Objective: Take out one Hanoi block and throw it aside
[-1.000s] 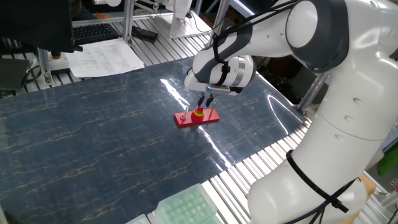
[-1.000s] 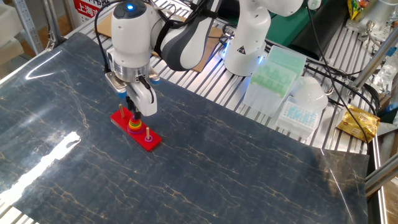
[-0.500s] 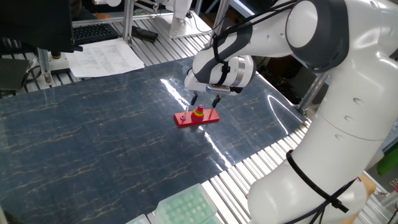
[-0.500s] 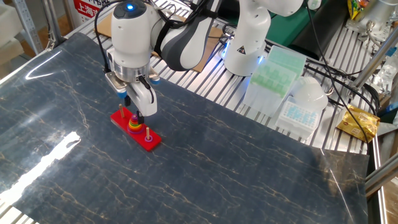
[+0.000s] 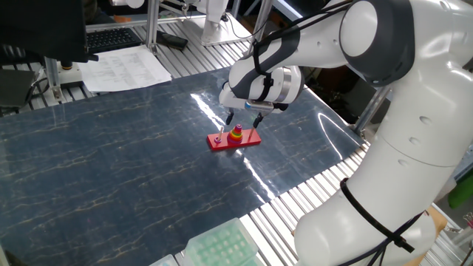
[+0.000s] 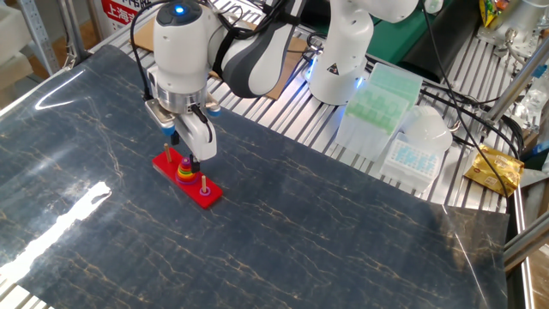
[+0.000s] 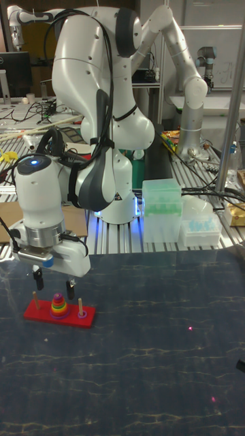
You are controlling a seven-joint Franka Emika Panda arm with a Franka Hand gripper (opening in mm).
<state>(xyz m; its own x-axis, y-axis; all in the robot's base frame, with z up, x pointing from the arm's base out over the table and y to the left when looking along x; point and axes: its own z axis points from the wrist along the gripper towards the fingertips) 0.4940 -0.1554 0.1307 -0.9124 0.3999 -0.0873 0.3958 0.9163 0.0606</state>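
Note:
The Hanoi block [image 7: 59, 297] is a tiny magenta ring on top of a small stack of red, yellow and green rings [image 7: 60, 308] on the middle peg of a flat red base [image 7: 41, 314]. My gripper [image 7: 54, 283] hangs just above this stack, open, with one finger on each side of the peg and nothing held. In one fixed view the gripper [image 5: 243, 119] sits over the stack [image 5: 236, 134]. In the other fixed view the fingers [image 6: 193, 157] partly cover the stack [image 6: 184, 174], and the magenta ring is hard to make out there.
Thin pegs [image 7: 81, 306] stand on either side of the stack, one bare and one with a purple ring on it. Green and white pipette-tip boxes [image 6: 377, 94] sit beyond the dark mat's far edge. Papers [image 5: 126, 68] lie on the slatted bench.
The fingers spread apart above the stack between one second and half a second ago. Nothing has moved since, and the rings stay on the peg.

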